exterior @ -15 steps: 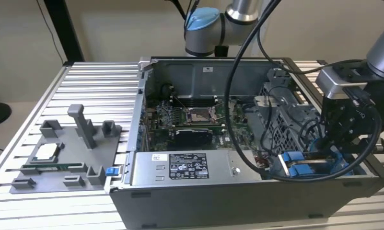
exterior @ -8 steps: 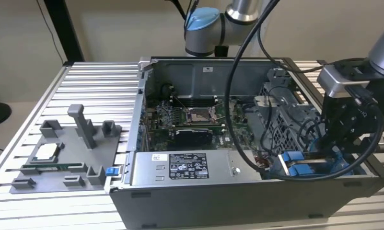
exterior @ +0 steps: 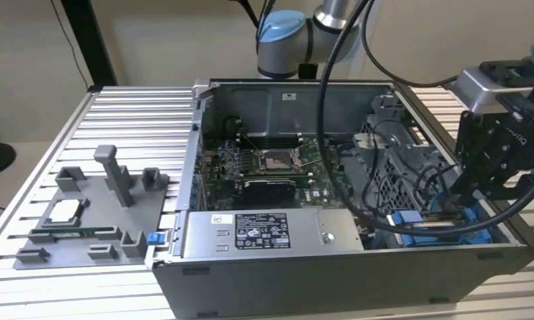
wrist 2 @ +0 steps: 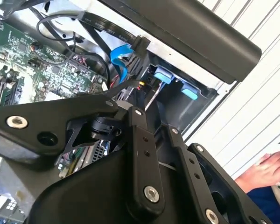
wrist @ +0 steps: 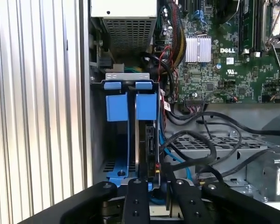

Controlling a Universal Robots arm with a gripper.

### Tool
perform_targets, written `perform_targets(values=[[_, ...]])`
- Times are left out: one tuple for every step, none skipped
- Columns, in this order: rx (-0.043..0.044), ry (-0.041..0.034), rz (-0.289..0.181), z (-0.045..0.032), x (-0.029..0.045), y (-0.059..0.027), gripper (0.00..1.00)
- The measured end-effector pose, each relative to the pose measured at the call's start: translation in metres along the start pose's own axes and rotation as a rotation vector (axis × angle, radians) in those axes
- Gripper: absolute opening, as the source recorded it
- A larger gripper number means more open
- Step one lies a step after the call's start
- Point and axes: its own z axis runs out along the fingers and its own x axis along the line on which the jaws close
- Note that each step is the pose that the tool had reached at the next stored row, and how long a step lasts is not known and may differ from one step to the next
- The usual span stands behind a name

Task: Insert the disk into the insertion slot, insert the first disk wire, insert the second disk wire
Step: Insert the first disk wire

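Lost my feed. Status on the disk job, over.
Gripper low at the insertion slot. Disk on edge inside it. Black cables crowd alongside.

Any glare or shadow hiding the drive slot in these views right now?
First wrist view: the insertion slot has well-lit blue rails, but its depth is in shadow. Second wrist view: the ribbed table glares white while the slot is dim. Exterior view: soft, even light, no glare.

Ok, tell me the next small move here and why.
Probably lower the gripper slightly and slowly toward the disk. The disk stands on edge in the insertion slot, the gripper hangs just over its near end, and loose black wires crowd that side.
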Motion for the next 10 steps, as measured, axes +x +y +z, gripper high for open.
perform_targets(values=[[0.0000, -0.0002, 0.000, -0.0015, -0.0001, 0.0000, 0.00], [0.0000, -0.0002, 0.000, -0.0028, -0.0001, 0.0000, 0.00], [0.0000, -0.0002, 0.000, -0.0039, -0.0002, 0.0000, 0.00], [0.0000, -0.0003, 0.000, -0.0047, -0.0002, 0.0000, 0.00], [0.0000, -0.0003, 0.000, -0.0053, -0.0002, 0.0000, 0.00], [0.0000, -0.0002, 0.000, -0.0079, -0.0003, 0.0001, 0.00], [-0.0005, -0.0001, 0.000, -0.0080, -0.0004, -0.0025, 0.00], [-0.0012, 0.0001, 0.000, -0.0081, -0.0005, -0.0042, 0.00], [-0.0019, 0.0001, 0.000, -0.0081, -0.0006, -0.0059, 0.00], [-0.0027, 0.0000, 0.000, -0.0080, -0.0006, -0.0077, 0.00]])
